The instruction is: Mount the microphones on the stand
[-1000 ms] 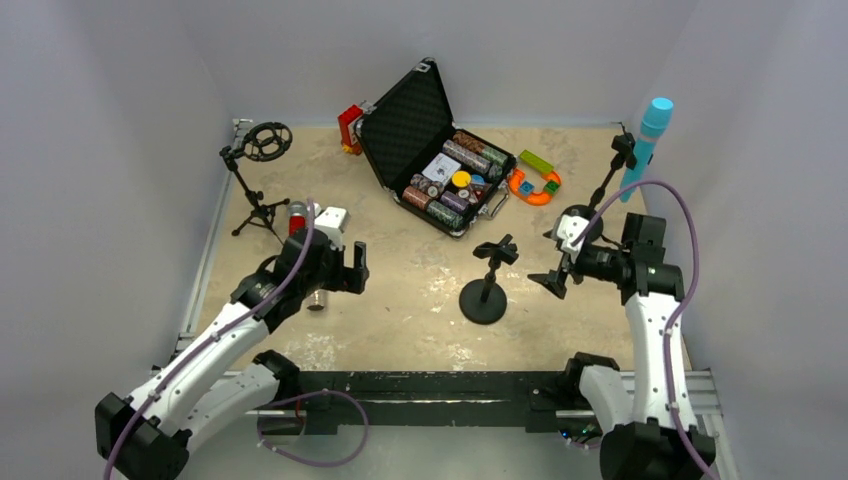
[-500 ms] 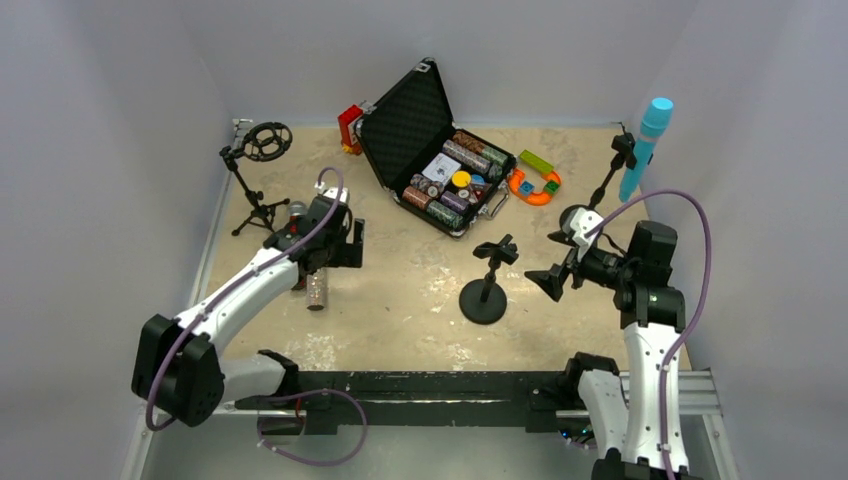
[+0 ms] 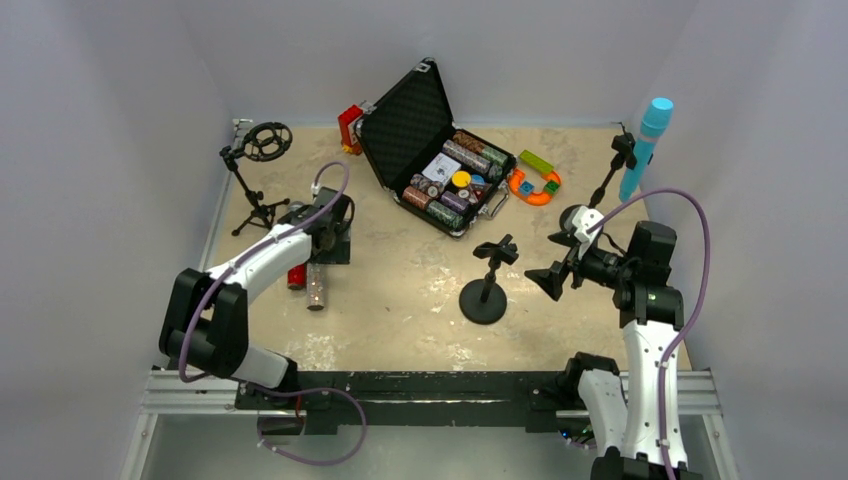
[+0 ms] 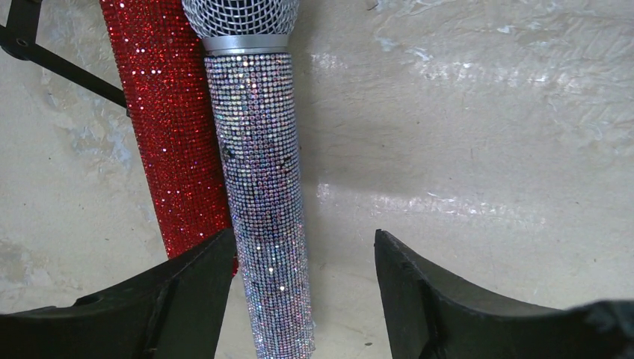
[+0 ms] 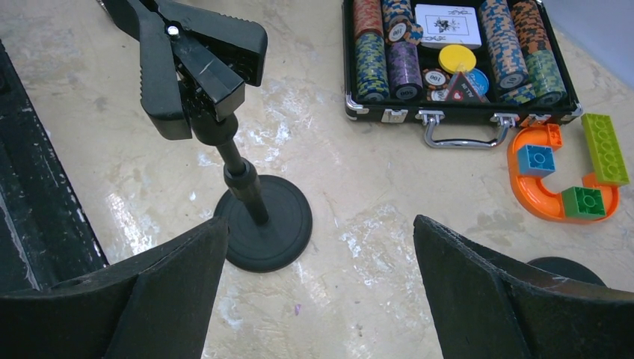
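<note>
Lying flat on the table (image 3: pixel 400 300), the glittery silver microphone (image 4: pixel 262 187) touches the red microphone (image 4: pixel 172 134) beside it. The left gripper (image 4: pixel 303 243) straddles the silver one, jaws apart, not clamping. The light blue microphone (image 3: pixel 650 135) sits clipped on the far-right stand (image 3: pixel 607 185). The right gripper (image 5: pixel 318 232) gapes empty near the round-based stand (image 5: pixel 262 224).

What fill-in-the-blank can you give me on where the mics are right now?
The left tool straddles the ___ mic.
Beside it lies the ___ mic.
The mic already clipped to a stand is ___.
The open case holds poker ___.
Missing: silver; red; blue; chips.
</note>
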You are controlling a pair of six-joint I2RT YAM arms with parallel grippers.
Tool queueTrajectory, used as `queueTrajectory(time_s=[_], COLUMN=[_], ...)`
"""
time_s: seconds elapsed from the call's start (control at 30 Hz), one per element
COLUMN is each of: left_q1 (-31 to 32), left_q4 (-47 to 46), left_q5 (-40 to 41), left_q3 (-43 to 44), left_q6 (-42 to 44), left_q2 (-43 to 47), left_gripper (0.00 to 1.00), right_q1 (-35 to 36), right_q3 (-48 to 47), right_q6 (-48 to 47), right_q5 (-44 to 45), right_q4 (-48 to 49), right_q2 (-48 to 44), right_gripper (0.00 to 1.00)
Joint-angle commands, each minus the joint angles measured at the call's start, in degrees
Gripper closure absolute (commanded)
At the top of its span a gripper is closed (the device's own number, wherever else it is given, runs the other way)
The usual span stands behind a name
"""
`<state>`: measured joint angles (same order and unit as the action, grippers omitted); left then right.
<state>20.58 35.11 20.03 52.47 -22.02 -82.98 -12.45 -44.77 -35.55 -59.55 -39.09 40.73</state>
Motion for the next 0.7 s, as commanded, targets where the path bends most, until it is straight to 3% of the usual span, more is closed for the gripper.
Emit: queueTrajectory(time_s=[0.0,0.33,0.53,0.67], left_q1=[-1.5,-3.6,-3.7,-3.7], left_q4=[0.8,1.8,1.6,1.9], left_q5=[1.6,-1.7,-4.2,-5.3], left_q3=[2.9,4.4,4.9,5.5], left_q6=[-2.1,-4.7,-5.7,-5.2], left_q2=[-2.0,-7.1,-9.7,-9.7], left_gripper=[0.28,0.30,0.42,0.61], right_q1=[-0.2,-0.4,-0.6,-1.1], right_q3=[0.1,0.1,0.0,0.1], right_q6=[1.0,1.1,1.1,1.2], right_q5=[-1.0,-1.3,-1.4,-1.7], right_q4=[1.4,1.6,1.6,1.6], right_q2=[-0.7,-0.4,-0.5,-0.8], right_gripper=[0.03,0.03,0.03,0.03])
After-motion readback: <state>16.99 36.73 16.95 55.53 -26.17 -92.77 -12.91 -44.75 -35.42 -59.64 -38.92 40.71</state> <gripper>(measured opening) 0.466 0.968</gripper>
